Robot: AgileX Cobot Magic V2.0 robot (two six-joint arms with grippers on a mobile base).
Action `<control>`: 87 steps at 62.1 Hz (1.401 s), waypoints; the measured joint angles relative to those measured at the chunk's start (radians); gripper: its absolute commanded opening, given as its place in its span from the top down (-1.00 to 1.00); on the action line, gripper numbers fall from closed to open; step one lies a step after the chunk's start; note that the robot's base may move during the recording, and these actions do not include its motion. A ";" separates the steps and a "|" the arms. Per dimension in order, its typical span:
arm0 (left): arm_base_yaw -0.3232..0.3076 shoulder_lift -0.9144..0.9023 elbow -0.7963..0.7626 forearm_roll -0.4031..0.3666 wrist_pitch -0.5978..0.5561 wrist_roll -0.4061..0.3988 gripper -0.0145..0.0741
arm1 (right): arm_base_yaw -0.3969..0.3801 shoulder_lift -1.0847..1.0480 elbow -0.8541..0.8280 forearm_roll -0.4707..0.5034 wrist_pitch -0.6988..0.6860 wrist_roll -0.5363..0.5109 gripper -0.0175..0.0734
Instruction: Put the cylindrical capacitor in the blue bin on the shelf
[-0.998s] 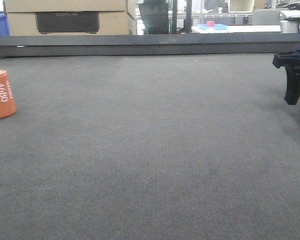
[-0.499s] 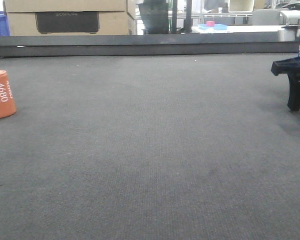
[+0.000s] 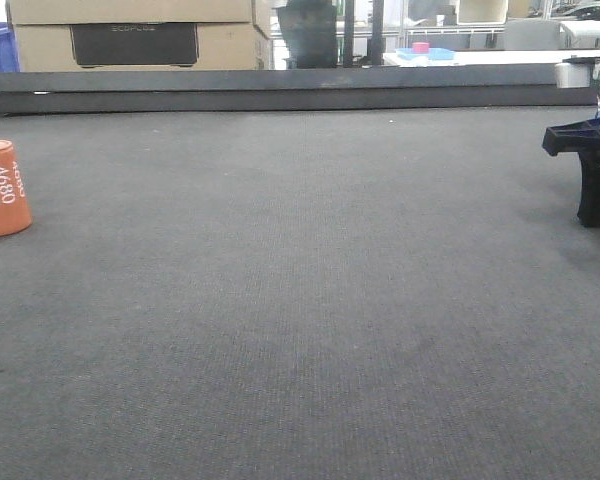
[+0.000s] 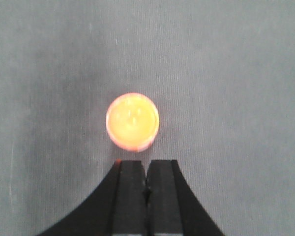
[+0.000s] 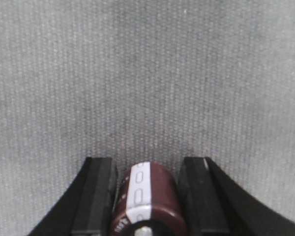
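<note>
Right hand (image 5: 147,164): down at the worktop (image 3: 300,300), low in the right wrist view, with one black pad on each side of the capacitor (image 5: 150,196). The pads sit tight up against it, but honestly I can't tell if you're actually pinching it or just bracketing it.
Capacitor: a dark brown can with a pale stripe, bottom middle of the right wrist view, right between your pads. It's on the grey worktop. In the front view it's at the far right edge and mostly cut off.
Left hand (image 4: 146,163): bottom middle of the left wrist view, with both fingers pressed together and nothing in them.
Orange cylinder (image 4: 132,121): stood on end just above your left fingertips in that view, not touching them. In the front view it's at the far left with 4680 printed on its side.
Box (image 3: 130,35): cardboard, upper left of the front view, behind the worktop's back edge.
</note>
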 measured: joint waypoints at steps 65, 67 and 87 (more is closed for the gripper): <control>0.011 0.340 -0.149 0.016 0.011 -0.052 -0.35 | 0.000 -0.002 -0.002 0.008 0.035 0.002 0.98; 0.016 0.344 -0.149 0.015 0.013 -0.052 -0.35 | 0.000 -0.002 -0.002 0.008 0.035 0.002 0.98; 0.020 0.353 -0.151 0.014 -0.001 -0.054 -0.35 | 0.000 -0.002 -0.002 0.008 0.038 0.002 0.98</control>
